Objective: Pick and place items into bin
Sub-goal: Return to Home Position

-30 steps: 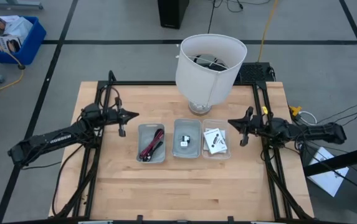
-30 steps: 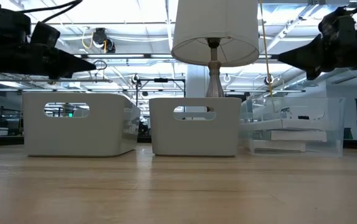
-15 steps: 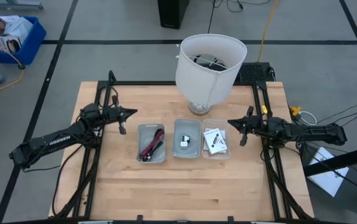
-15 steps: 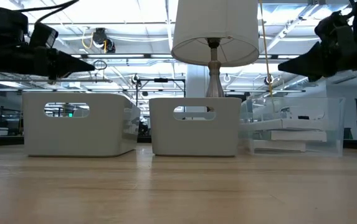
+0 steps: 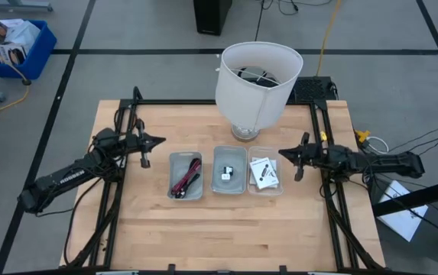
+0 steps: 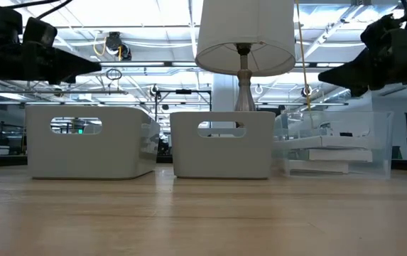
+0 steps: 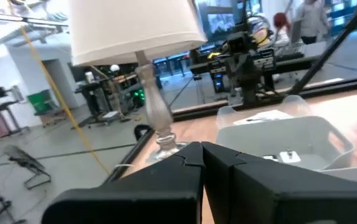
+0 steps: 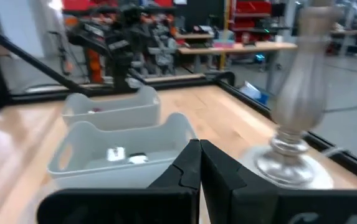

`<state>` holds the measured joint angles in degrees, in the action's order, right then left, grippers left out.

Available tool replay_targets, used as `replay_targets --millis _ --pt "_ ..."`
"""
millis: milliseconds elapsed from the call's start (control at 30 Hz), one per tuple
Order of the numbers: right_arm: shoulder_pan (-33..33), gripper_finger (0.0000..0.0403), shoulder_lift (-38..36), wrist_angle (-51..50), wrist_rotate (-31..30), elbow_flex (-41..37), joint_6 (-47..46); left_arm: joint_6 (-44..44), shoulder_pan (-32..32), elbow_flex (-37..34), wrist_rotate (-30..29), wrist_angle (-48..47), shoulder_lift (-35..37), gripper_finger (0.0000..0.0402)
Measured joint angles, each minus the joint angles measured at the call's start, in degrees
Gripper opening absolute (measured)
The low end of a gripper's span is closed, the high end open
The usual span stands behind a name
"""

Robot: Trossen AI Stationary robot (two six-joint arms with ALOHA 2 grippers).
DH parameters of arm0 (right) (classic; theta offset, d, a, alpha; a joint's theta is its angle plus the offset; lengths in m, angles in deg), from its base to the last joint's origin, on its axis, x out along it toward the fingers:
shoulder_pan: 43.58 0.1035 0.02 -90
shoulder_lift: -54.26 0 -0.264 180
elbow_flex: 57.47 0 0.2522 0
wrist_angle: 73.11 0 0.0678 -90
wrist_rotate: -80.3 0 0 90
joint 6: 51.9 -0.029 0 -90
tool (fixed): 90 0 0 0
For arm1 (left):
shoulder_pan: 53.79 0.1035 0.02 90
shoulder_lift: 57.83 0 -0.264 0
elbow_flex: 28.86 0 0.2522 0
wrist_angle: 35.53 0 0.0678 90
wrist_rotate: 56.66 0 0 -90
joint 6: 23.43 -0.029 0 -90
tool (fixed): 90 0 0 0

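Three small bins stand in a row at the table's middle. The left grey bin (image 5: 186, 176) holds coiled black and dark-red cables. A tiny black cube and a white block lie in the middle grey bin (image 5: 228, 170). White card packets lie in the clear right bin (image 5: 264, 173). My left gripper (image 5: 160, 140) hovers shut, level, left of the bins and above the table, and shows in its wrist view (image 7: 201, 147). On the bins' right side my right gripper (image 5: 281, 152) hovers shut and level, pointing at the clear bin, and shows in its wrist view (image 8: 198, 144). Neither holds anything.
A big white lampshade on a silvery stem (image 5: 257, 76) stands at the table's far edge, right behind the middle bin. Black frame rails run along the table's left and right sides. Bare wood (image 5: 226, 229) lies between the bins and the near edge.
My left gripper has drawn back a little toward the table's left edge, staying shut and level. The bins and their contents have kept still.
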<state>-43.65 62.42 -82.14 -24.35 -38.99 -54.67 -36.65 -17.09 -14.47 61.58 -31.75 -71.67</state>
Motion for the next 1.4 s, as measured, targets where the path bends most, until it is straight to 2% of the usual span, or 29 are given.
replay_targets --millis 100,233,633,733,1000,1400 --pt "1.18 0.0 0.04 4.11 0.11 -1.64 -0.22 0.27 -2.02 0.0 0.35 -1.52 0.06 0.0001" --pt "2.44 0.0 0.02 3.6 -0.11 -2.36 -0.24 0.02 -6.01 0.0 -0.75 -2.52 0.06 0.0001" --pt "3.73 0.0 -0.02 4.05 -0.22 -2.5 1.12 -3.01 -17.29 0.0 -9.08 -3.32 0.06 0.0001" --pt "3.73 0.0 -0.02 4.05 -0.22 -2.52 1.84 -3.95 -18.17 0.0 -10.69 -4.96 0.04 0.0001" --pt "3.73 0.0 -0.02 4.07 -0.22 -2.58 1.77 -3.17 -18.15 0.0 -9.89 -5.12 0.04 0.0" --pt "3.73 0.0 -0.02 4.07 -0.22 -2.61 1.84 1.73 -18.15 0.0 -10.57 -11.68 0.04 0.0001"
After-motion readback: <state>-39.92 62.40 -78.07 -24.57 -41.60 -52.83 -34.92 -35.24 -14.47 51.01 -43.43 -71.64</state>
